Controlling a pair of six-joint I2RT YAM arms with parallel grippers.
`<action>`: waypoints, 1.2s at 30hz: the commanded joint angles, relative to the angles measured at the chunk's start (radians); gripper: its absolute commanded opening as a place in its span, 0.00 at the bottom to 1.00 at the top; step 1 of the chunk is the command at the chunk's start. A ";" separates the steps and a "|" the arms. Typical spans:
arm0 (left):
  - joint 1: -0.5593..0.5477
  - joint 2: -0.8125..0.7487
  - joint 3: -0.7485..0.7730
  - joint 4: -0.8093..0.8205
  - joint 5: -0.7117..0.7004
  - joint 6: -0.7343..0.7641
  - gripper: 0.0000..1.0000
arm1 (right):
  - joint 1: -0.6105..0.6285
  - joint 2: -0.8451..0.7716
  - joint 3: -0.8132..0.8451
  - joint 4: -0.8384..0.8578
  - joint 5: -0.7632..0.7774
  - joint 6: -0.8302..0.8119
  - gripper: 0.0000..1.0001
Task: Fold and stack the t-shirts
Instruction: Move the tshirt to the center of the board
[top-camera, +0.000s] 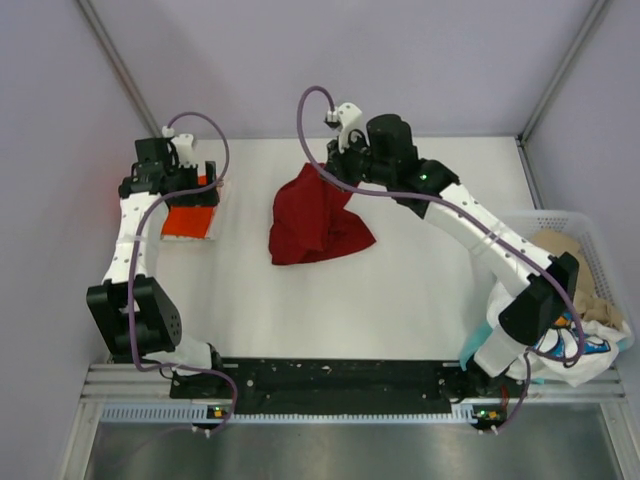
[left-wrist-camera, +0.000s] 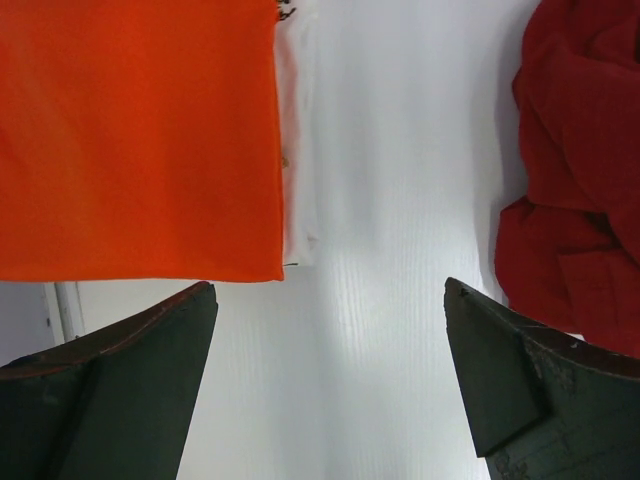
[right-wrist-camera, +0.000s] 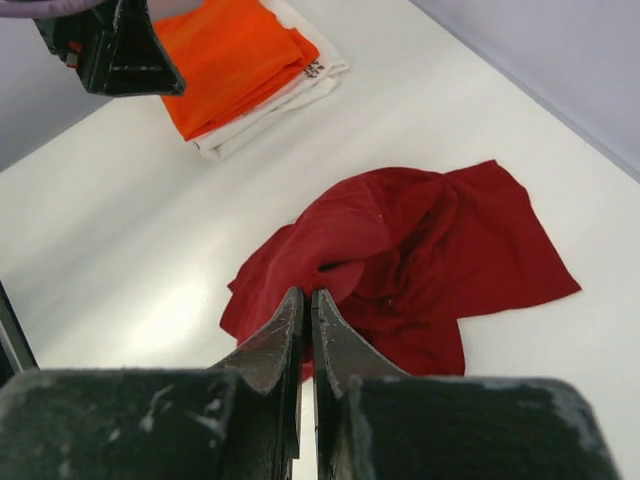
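The right gripper (right-wrist-camera: 305, 310) has its jaws pressed together, tips high over the red shirt (right-wrist-camera: 420, 240); whether a fold is nipped between them I cannot tell; the left gripper (left-wrist-camera: 328, 287) hangs with jaws spread wide and nothing in them, just beside the near edge of the orange shirt (left-wrist-camera: 140, 140).

The red shirt lies crumpled mid-table (top-camera: 400, 300), well apart from the stack; it looks light, limp and quick to sag or bunch, so one pinch would likely lift only a fold; better to take a hem corner or shoulder seam, one per gripper, and draw it flat.

The orange shirt lies folded on a folded white shirt (left-wrist-camera: 298, 150) at the left.

Counted: one red, one orange, one white beneath it; in the basket (top-camera: 590, 222) at the right, one beige shirt (top-camera: 555, 243) and one printed shirt (top-camera: 595, 345) spilling over the near rim; any others in there are hidden.
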 joint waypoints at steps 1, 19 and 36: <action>-0.001 -0.050 0.048 0.008 0.173 0.046 0.99 | -0.027 -0.149 -0.023 0.082 -0.048 -0.025 0.00; 0.182 -0.059 0.123 -0.005 0.112 0.046 0.99 | 0.322 0.209 0.232 -0.083 -0.171 -0.223 0.81; -0.240 -0.073 -0.266 -0.199 0.117 0.512 0.90 | 0.086 0.420 0.035 0.030 0.170 0.158 0.75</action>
